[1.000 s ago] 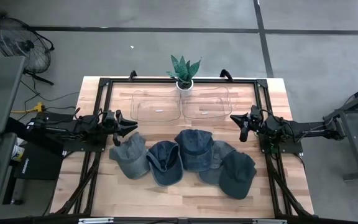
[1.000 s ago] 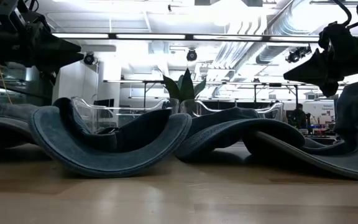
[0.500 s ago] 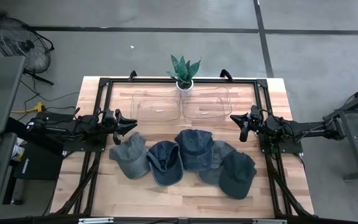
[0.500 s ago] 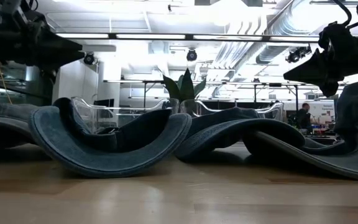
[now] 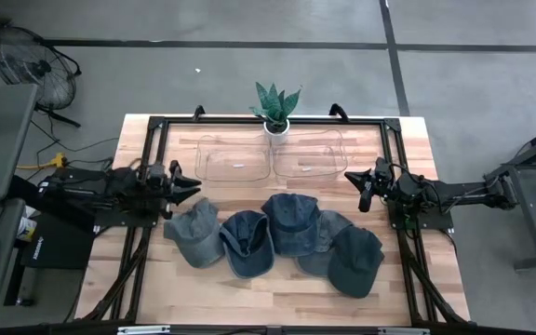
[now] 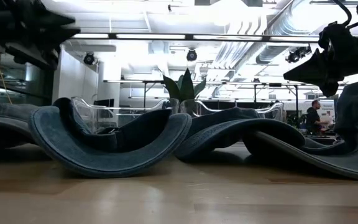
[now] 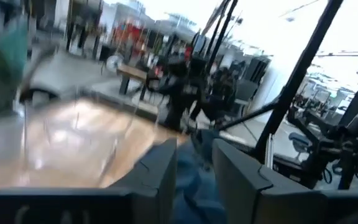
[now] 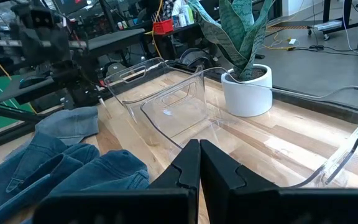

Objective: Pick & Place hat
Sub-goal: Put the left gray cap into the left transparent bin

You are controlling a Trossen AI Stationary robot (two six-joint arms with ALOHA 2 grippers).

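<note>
High view: 5 denim hats (image 5: 277, 240) lie in a row just in front of 2 clear bins (image 5: 270, 156). Left gripper (image 5: 182, 185), jaws parted, hovers left of the bins; right gripper (image 5: 358, 186), clenched, right of them.

The left gripper (image 5: 182, 183) now sits a little higher than a second ago, barely shifted sideways. In the low view, it seems to stand higher, though dark and cropped there.
</note>
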